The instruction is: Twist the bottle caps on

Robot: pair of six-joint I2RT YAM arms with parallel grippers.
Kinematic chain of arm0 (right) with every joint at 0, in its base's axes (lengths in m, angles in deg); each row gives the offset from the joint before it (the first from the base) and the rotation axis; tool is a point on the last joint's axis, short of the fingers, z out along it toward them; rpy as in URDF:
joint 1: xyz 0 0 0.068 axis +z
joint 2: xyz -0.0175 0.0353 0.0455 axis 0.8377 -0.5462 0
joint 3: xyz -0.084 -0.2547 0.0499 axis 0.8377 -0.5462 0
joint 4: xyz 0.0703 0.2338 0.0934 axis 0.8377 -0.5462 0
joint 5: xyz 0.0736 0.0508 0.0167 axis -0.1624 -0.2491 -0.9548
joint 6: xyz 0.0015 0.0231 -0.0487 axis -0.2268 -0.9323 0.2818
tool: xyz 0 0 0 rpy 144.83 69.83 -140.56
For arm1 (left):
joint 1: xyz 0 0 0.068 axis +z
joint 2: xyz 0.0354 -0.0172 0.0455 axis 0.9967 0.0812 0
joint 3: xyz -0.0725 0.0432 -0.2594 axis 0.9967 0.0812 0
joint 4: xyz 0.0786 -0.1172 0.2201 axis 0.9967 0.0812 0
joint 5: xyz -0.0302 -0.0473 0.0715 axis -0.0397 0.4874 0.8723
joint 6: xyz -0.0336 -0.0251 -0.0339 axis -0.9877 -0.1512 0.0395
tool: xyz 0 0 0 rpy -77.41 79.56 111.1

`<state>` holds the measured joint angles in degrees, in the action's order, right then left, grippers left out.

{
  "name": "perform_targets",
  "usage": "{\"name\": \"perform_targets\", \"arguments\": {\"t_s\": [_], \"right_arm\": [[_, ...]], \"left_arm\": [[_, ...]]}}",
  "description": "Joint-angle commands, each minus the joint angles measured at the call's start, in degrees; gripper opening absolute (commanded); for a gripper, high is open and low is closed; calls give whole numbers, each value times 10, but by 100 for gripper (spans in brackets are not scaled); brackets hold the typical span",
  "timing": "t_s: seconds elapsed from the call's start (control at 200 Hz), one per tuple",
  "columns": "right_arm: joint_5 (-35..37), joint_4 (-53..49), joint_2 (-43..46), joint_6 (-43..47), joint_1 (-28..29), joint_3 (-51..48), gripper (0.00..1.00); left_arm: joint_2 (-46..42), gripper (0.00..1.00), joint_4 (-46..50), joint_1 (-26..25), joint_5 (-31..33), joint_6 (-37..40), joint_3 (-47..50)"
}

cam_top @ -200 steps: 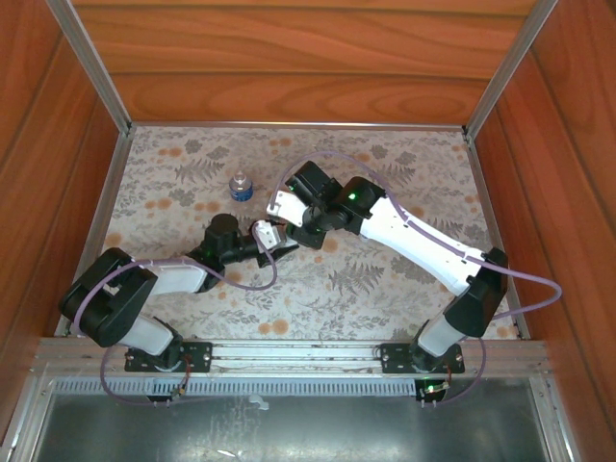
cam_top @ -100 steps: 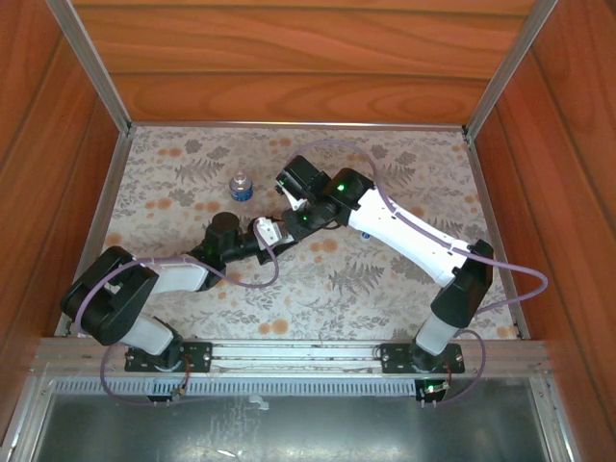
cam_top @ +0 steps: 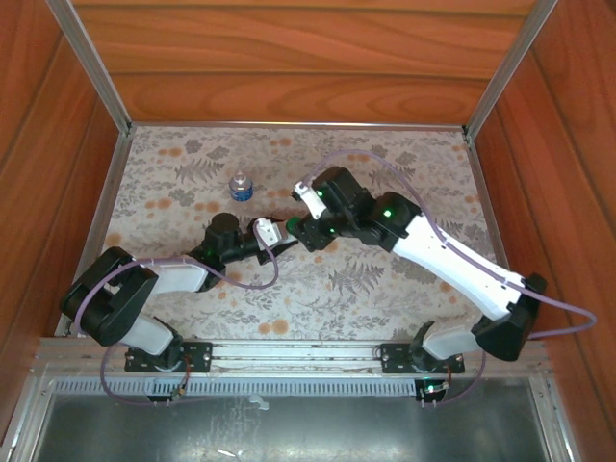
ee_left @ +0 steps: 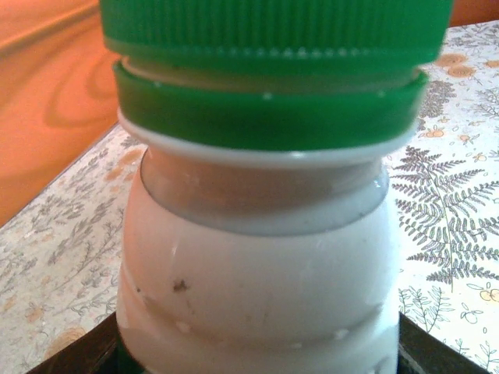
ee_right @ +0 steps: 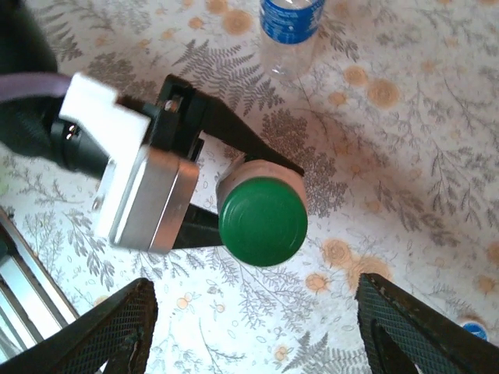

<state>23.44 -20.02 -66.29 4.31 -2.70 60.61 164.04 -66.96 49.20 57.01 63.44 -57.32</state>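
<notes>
Your left gripper (cam_top: 277, 239) is clamped on the white bottle (ee_left: 257, 296), upright near the middle of the table (cam_top: 337, 289). The green cap (ee_right: 263, 221) sits on its neck, though a thin gap beneath suggests it may want more turning. Your right gripper (ee_right: 261, 331) hangs above, jaws wide, holding nothing. The clear bottle (cam_top: 240, 186) stands farther back, and what looks like its blue cap (ee_right: 474, 327) lies loose on the table, so that one looks undone

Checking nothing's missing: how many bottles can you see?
2. The white bottle is clamped in the left gripper near the centre; the clear bottle stands beyond it, farther left.
</notes>
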Motion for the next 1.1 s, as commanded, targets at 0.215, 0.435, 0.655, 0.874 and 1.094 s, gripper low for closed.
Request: {"name": "perform_targets", "arguments": {"t_s": [0.215,0.435,0.655,0.874,1.094], "right_arm": [[-118,90,96,323,-8,-91,75],[-89,-10,33,477,-9,-32,77],[-83,-29,9,503,-8,-32,78],[-83,-29,5,516,-11,-43,79],[-80,-43,-1,516,-19,-38,75]], "left_arm": [[-26,51,37,-4,24,-1,-2],[4,51,40,-28,48,17,1],[-16,51,39,-55,59,1,6],[-29,51,40,-91,71,25,12],[-43,51,40,-101,64,31,15]]}}
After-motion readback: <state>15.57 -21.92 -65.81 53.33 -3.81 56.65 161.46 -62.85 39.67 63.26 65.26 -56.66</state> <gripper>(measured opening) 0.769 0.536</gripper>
